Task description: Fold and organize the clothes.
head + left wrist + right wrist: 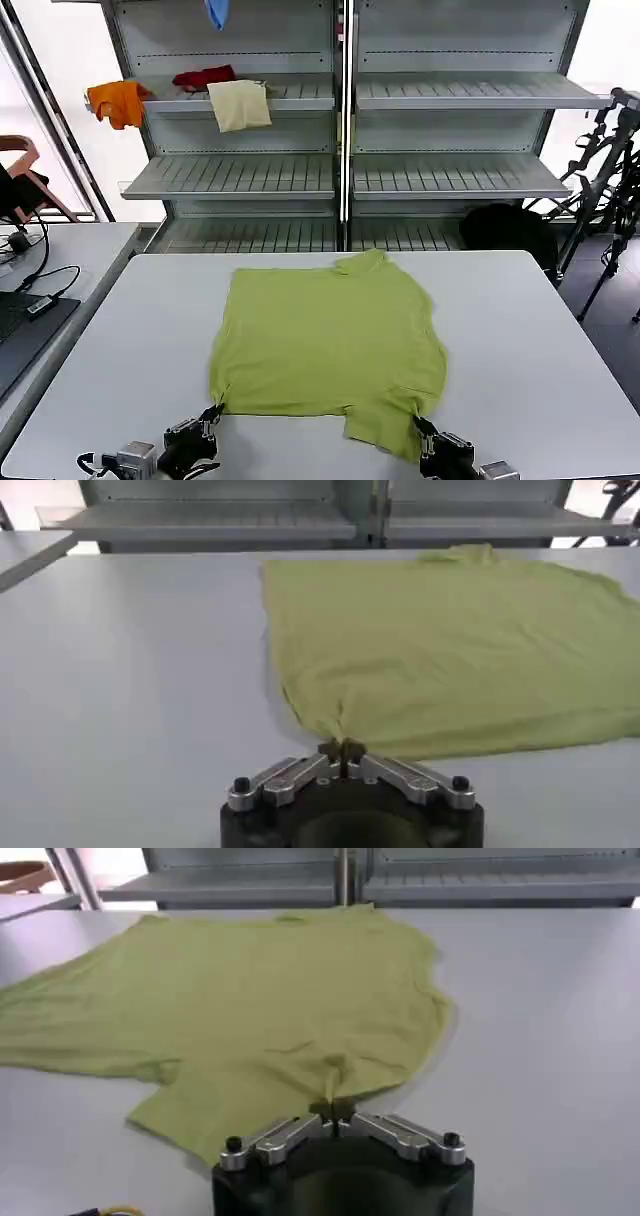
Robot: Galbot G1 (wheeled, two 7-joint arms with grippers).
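Lime-green t-shirt [325,340] spread flat mid-table [540,330], running left to right across the table, near edge pinched at both corners, left gripper [212,412] clamped on one, right gripper [420,425] clamped on the other by the sleeve, equally near.

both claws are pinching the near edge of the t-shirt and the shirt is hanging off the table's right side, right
Not quite. The left claw and right claw do pinch the t-shirt's near edge, but the shirt lies spread on the table, well inside its edges. The head view shows bare tabletop on both sides.
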